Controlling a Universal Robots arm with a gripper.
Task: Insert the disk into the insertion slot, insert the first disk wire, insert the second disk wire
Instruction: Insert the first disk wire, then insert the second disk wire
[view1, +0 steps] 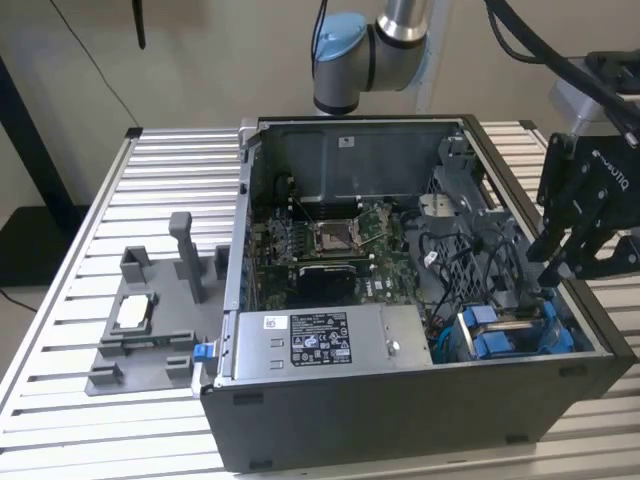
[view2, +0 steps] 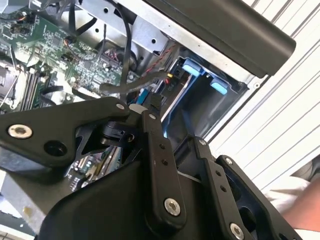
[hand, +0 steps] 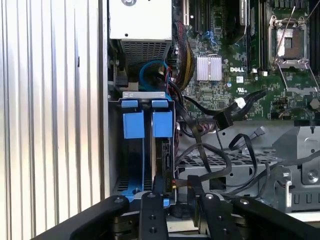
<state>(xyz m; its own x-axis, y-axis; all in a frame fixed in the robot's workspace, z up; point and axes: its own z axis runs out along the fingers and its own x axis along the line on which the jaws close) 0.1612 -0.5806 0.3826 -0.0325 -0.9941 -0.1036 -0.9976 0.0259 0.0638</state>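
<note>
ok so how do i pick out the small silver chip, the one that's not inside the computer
Find the open black computer case on the slatted metal table; on the exterior view's left of it lies a grey plastic fixture with upright posts. The chip is the small flat square resting in that fixture, the one pale, shiny piece among matte grey parts.

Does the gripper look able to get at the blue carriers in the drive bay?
Probably yes: the case is open, the gripper sits right by the blue carriers, and the black cables lie beside them.
</note>
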